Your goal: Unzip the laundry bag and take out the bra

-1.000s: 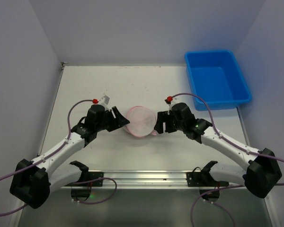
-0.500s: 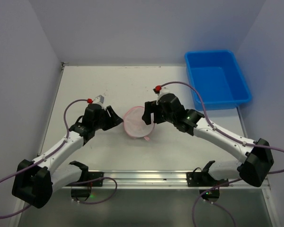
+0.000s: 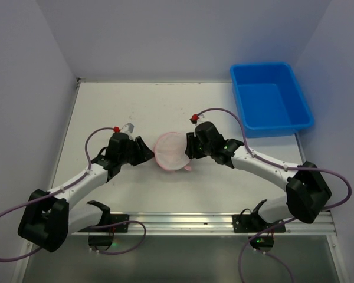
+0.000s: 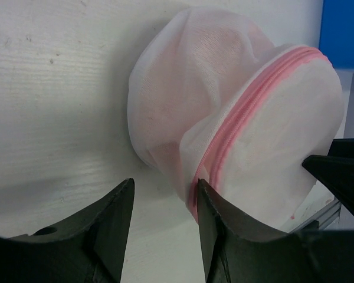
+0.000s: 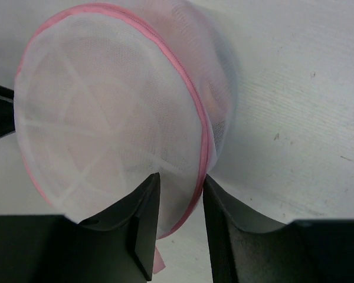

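The laundry bag (image 3: 170, 151), white mesh with a pink zipper rim, sits with its round face up at the table's middle. My left gripper (image 3: 146, 150) is open just left of it. In the left wrist view its jaws (image 4: 164, 200) hold only bare table, and the pink rim (image 4: 248, 112) touches the right finger (image 4: 224, 236). My right gripper (image 3: 190, 147) is on the bag's right side. In the right wrist view (image 5: 180, 194) its jaws are closing round the rim and mesh (image 5: 106, 112). The bra shows only as a pale pink tint (image 4: 165, 100) through the mesh.
A blue plastic bin (image 3: 270, 99) stands at the back right, and its corner shows in the left wrist view (image 4: 342, 23). A metal rail (image 3: 177, 221) runs along the near edge. Grey walls close in the left, back and right sides.
The right gripper moved left onto the bag and began to close round its rim. The bag shifted slightly left. The left gripper stayed open beside it.
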Motion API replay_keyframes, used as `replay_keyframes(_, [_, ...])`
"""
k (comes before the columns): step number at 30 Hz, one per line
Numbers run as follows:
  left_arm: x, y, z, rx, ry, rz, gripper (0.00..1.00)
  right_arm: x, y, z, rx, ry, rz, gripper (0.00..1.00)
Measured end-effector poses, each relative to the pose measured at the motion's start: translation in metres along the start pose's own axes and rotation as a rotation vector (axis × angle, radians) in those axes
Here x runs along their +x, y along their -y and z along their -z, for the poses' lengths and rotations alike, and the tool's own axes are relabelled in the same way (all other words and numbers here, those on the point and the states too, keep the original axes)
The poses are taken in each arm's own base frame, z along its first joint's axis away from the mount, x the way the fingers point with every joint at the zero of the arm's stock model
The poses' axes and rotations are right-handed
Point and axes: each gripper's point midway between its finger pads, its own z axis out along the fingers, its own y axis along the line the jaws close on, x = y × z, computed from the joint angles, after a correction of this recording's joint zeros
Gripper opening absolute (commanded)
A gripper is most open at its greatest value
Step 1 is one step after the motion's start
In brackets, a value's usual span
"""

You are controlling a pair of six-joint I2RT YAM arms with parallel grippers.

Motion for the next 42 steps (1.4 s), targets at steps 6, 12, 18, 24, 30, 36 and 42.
replay_keyframes(6, [0.007,-0.003,-0.004,0.015,-0.016,0.004,0.49,-0.008,-0.003,-0.002,-0.02,0.032,0.049,0.15])
replay_keyframes(12, [0.009,-0.005,-0.006,0.006,-0.024,0.01,0.47,-0.022,-0.012,0.009,-0.081,0.1,0.129,0.06])
replay_keyframes(18, [0.019,-0.018,-0.018,-0.035,-0.071,0.031,0.44,-0.035,-0.034,0.055,-0.268,0.272,0.258,0.03])
replay_keyframes(24, [0.019,-0.019,-0.027,-0.048,-0.088,0.048,0.43,-0.019,-0.051,0.075,-0.443,0.335,0.415,0.05])
replay_keyframes(30, [0.002,-0.003,-0.037,-0.02,-0.077,0.042,0.41,0.01,-0.064,0.087,-0.599,0.32,0.548,0.13])
replay_keyframes(36, [-0.011,0.016,-0.044,0.038,-0.069,0.031,0.39,0.044,-0.083,0.101,-0.766,0.287,0.666,0.34])
replay_keyframes(42, [-0.014,0.031,-0.046,0.105,-0.08,0.021,0.34,0.059,-0.091,0.107,-0.823,0.255,0.715,0.57])
